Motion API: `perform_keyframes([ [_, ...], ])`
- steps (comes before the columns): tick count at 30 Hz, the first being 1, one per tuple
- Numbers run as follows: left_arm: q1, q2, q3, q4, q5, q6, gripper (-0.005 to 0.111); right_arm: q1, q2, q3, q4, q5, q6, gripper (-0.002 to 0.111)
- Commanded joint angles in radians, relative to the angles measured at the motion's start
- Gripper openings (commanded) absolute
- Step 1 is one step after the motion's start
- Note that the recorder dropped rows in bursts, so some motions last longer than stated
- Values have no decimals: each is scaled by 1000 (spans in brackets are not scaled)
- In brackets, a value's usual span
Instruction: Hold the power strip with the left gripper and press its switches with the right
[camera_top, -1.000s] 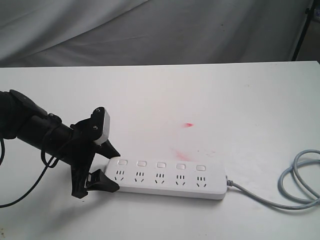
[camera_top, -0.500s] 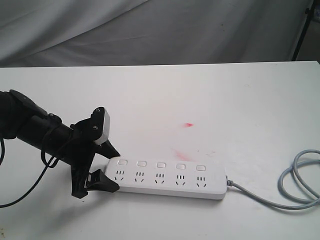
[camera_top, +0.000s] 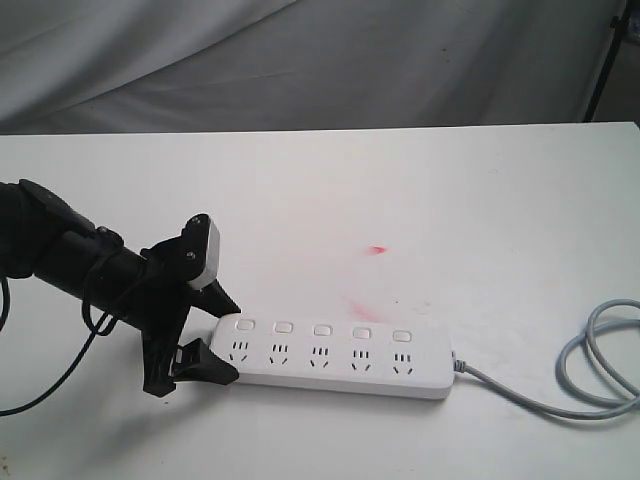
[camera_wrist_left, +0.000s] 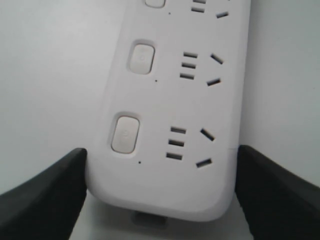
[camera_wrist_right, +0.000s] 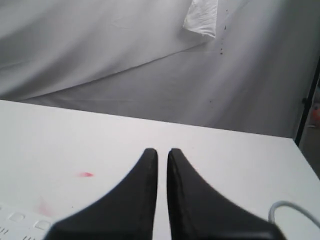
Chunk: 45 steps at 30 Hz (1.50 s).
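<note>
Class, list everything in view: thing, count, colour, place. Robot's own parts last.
power strip: one, white, flat on the table's near side
switches: five, white, a row along the strip's far edge
cord: one, grey, looping from the strip's right end
red marks: a few, faint, on the table behind the strip
table: one, white
backdrop cloth: one, grey, behind the table
left gripper: one, black, clamping the strip's left end
right gripper: one, black, jaws together, seen only in its wrist view
</note>
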Motion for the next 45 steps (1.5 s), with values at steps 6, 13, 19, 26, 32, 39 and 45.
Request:
perform_keyframes([
  [6, -8, -2, -6, -7, 4, 2, 0, -5, -5, 117, -1, -74, 54, 7],
  [13, -8, -2, -6, -7, 4, 2, 0, -5, -5, 117, -17, 24, 54, 7],
  [19, -8, -2, -6, -7, 4, 2, 0, -5, -5, 117, -17, 75, 54, 7],
  [26, -8, -2, -6, -7, 4, 2, 0, -3, -5, 117, -17, 77, 54, 7],
  [32, -8, -2, -6, -7, 4, 2, 0, -3, -5, 117, -17, 77, 54, 7],
  [39, -8, -2, -6, -7, 4, 2, 0, -3, -5, 117, -17, 77, 54, 7],
  [45, -8, -2, -6, -7, 4, 2, 0, -3, -5, 117, -17, 77, 54, 7],
])
